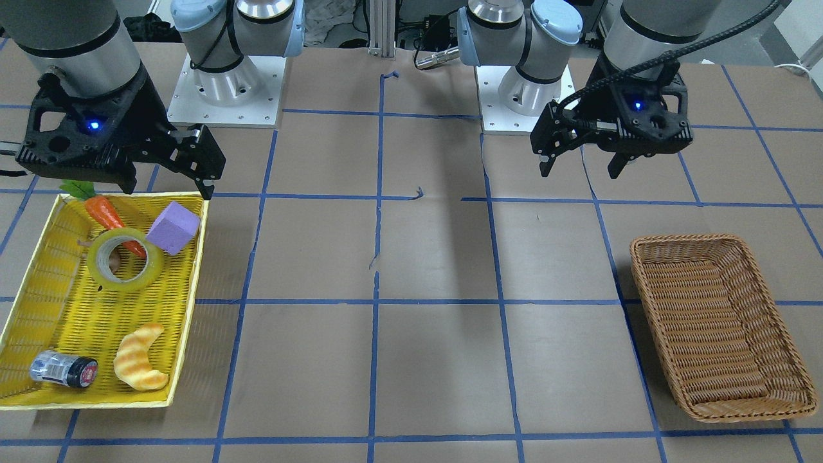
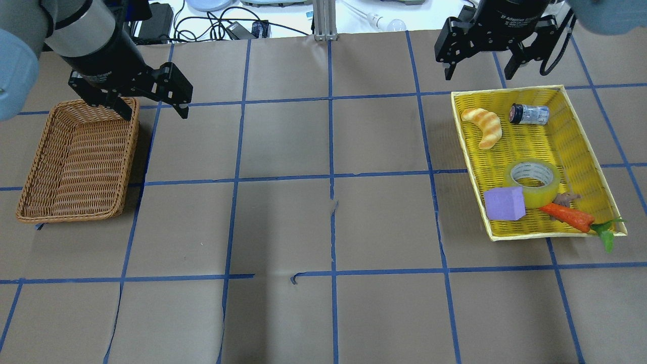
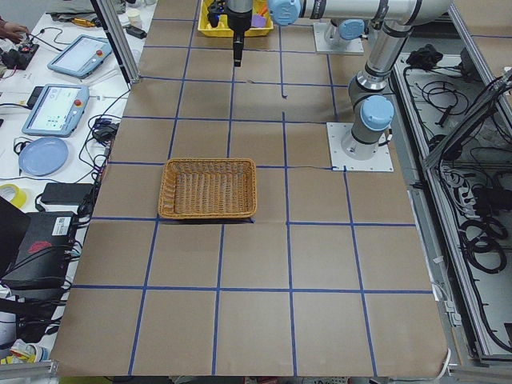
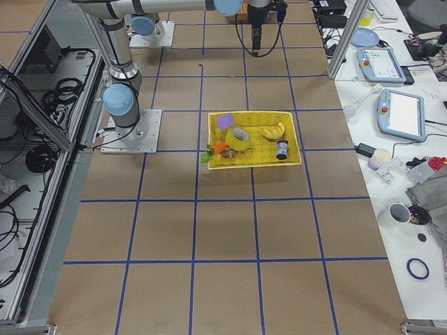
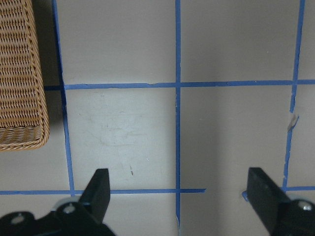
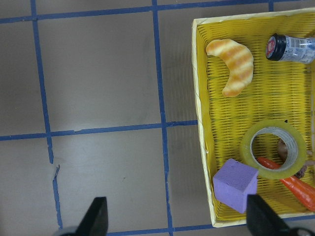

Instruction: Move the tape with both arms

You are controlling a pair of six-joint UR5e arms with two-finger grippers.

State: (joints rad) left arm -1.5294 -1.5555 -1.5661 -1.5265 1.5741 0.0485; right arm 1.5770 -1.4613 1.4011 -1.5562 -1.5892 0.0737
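Observation:
The tape (image 1: 96, 265) is a yellow-green roll lying flat in the yellow tray (image 1: 186, 321), against a carrot and a purple block. It also shows in the overhead view (image 2: 536, 194) and the right wrist view (image 6: 246, 147). My right gripper (image 1: 167, 183) hangs open and empty above the tray's robot-side edge; in the overhead view (image 2: 479, 68) it sits past the tray's far end. My left gripper (image 1: 582, 166) is open and empty above bare table, beside the wicker basket (image 2: 134, 146). Both wrist views show spread fingertips (image 5: 98, 189) (image 6: 97, 216) with nothing between them.
The tray also holds a carrot (image 2: 568, 216), a purple block (image 2: 504, 203), a croissant (image 2: 485, 126) and a small dark-capped jar (image 2: 528, 114). The wicker basket (image 1: 643, 283) holds nothing. Blue tape lines grid the brown table.

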